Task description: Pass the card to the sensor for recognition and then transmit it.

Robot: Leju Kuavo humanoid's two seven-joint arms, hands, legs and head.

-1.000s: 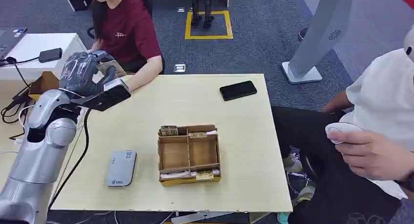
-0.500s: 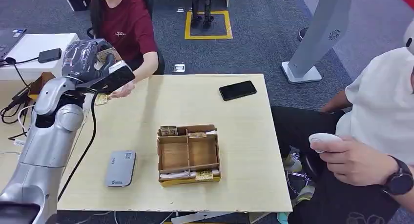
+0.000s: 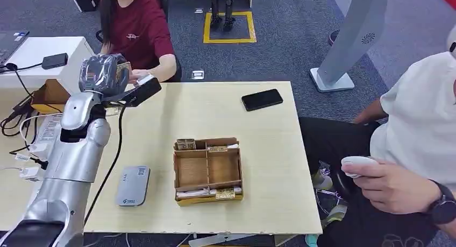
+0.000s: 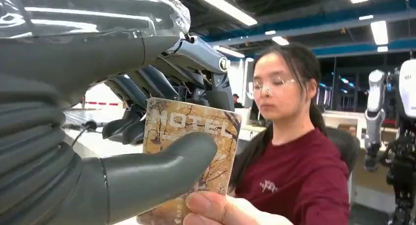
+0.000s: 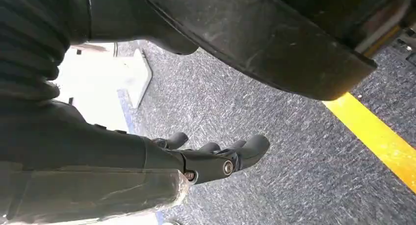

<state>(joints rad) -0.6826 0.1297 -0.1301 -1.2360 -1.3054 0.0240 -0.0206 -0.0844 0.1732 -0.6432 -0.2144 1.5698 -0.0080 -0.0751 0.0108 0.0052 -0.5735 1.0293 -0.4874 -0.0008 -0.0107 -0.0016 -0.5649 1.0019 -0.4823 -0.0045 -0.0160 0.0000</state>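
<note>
My left hand [image 3: 104, 75], wrapped in clear plastic, is raised over the table's far left corner. It pinches a tan card [image 3: 123, 67] printed "HOTEL" [image 4: 195, 129] between thumb [image 4: 157, 168] and fingers. A person in a maroon shirt [image 3: 141, 34] sits behind that corner, and their hand [image 3: 141, 75] reaches up to the card. Their fingertips [image 4: 221, 210] touch the card's near edge. The grey card sensor [image 3: 133, 185] lies flat near the table's front left. My right hand [image 5: 216, 156] hangs over the carpet with nothing in it, fingers loosely extended.
A cardboard box [image 3: 208, 170] with compartments of cards sits mid-table [image 3: 263, 150]. A black phone [image 3: 262, 99] lies at the far right. A second person [image 3: 414, 150] sits at the right holding a white device [image 3: 357, 164]. A white desk [image 3: 37, 50] with cables stands at the left.
My left arm has swung rightward with the card, toward the seated person. That person's hand has come up to the card. The person at the right shifted their hand with the white device.
</note>
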